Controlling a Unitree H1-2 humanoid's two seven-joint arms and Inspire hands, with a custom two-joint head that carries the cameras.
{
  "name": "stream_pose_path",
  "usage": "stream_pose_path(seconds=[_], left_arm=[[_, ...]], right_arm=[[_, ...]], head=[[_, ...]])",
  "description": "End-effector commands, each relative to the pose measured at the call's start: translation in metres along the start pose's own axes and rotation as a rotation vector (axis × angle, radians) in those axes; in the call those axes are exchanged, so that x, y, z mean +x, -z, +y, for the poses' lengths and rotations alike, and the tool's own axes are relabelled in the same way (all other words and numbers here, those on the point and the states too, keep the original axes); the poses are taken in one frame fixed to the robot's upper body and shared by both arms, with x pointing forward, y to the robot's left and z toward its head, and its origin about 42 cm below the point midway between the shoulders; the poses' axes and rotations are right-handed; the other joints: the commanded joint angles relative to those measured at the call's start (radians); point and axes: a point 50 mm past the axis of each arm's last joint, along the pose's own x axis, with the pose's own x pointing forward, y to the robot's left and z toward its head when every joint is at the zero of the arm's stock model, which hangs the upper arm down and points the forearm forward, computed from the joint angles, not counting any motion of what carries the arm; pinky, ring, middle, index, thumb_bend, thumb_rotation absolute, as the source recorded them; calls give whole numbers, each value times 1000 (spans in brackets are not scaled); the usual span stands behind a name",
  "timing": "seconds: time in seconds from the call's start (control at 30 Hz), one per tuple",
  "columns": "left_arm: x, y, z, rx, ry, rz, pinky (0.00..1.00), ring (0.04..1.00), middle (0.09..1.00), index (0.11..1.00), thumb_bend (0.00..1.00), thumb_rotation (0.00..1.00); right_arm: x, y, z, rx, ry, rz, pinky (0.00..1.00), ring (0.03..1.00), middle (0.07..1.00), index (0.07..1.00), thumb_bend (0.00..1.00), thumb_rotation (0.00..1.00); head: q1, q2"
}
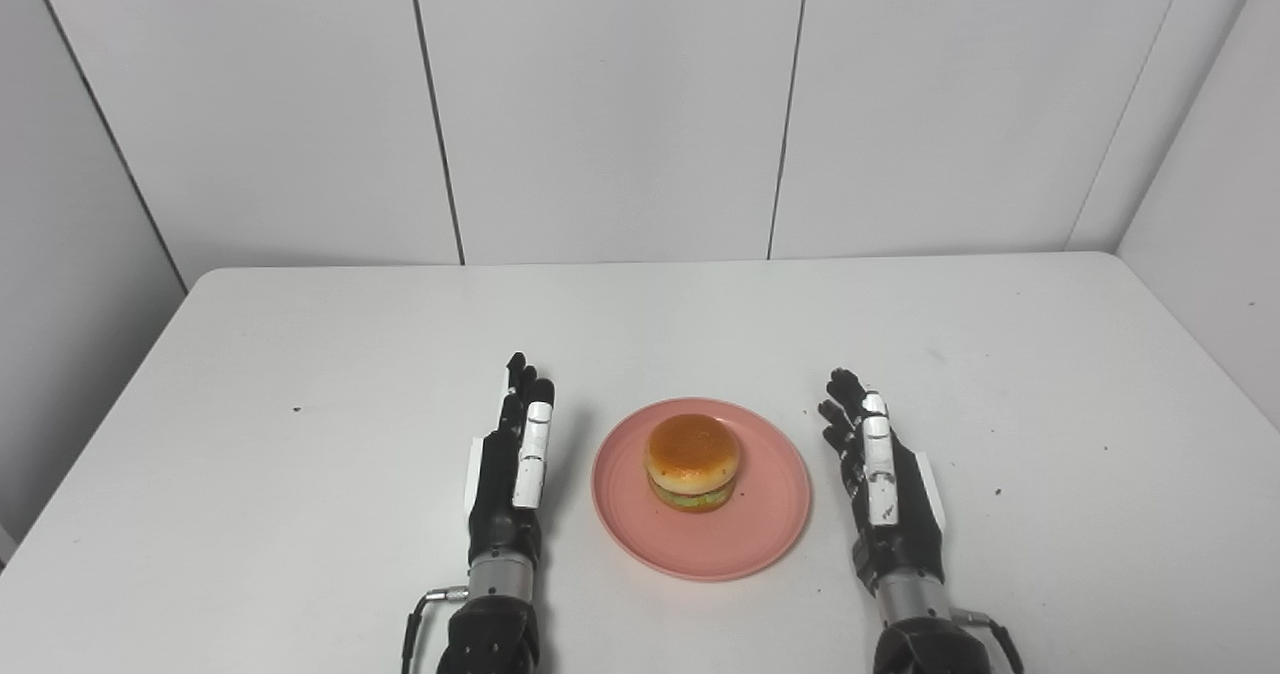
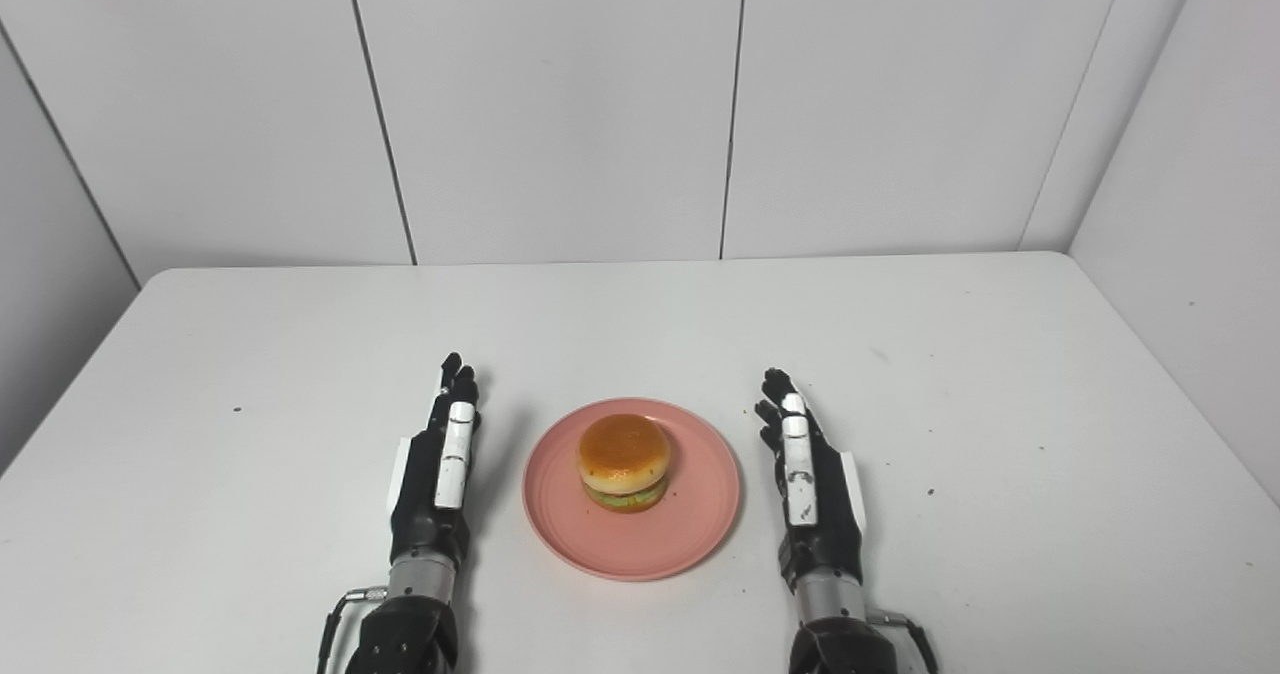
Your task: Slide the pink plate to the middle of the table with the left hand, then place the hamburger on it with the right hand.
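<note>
Fingers on both the left hand (image 1: pixel 512 464) and right hand (image 1: pixel 882 474) are straight and apart, holding nothing; hamburger (image 1: pixel 692 462) sits on the pink plate (image 1: pixel 745 539) mid-table, between them; looks done, so just keep clear.

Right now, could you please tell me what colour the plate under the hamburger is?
Pink; the plate shows best in the left eye view.

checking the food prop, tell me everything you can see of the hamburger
The hamburger has a glossy, golden-brown domed top bun, a green lettuce-like layer, a dark band and a bottom bun; it looks like a plastic toy. It sits upright and whole, about the middle of the pink plate. Only the plate touches it; both hands lie apart, on either side of the plate.
</note>
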Motion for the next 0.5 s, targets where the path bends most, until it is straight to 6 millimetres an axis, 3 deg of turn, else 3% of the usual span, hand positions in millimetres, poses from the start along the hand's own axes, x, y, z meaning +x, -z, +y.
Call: stream_pose_path(seconds=[0.0,0.47], left_arm=[[-16,24,6,8,-6,85,1000,1000,1000,1000,730,942],[-19,23,6,-22,-4,94,1000,1000,1000,1000,722,935]], right_arm=[[-2,4,-2,-1,2,41,951,907,913,874,789,1000],[-6,7,0,-3,-2,44,930,902,910,867,783,1000]], head=[[0,-2],[-5,-27]])
